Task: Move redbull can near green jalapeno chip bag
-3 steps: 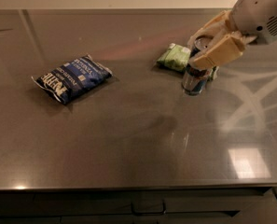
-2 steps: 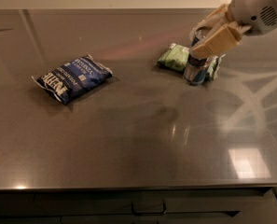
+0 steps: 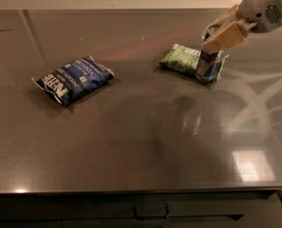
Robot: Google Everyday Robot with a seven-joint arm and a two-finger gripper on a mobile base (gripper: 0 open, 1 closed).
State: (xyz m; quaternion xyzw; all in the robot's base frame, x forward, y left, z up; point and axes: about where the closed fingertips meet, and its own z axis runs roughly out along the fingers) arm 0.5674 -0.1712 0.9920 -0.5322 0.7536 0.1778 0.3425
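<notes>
Held up near green jalapeno chip bag [image 3: 180,59], redbull can [image 3: 208,67], hand [image 3: 221,35] gripping top.

Dark blue bag [image 3: 74,80] flat on grey counter [image 3: 131,151]; gripper [image 3: 212,39] well apart, upper right.

Up at the top right of the view we've got the gripper [image 3: 211,38], pale tan and blocky, with flat faces and squared edges and a dull matte finish. Right behind it the wrist [image 3: 265,1] swells into a smooth, rounded housing in white-grey, catching a soft sheen from the light. On its side there's a circular vent patch [image 3: 273,13] peppered with small dark holes.
</notes>
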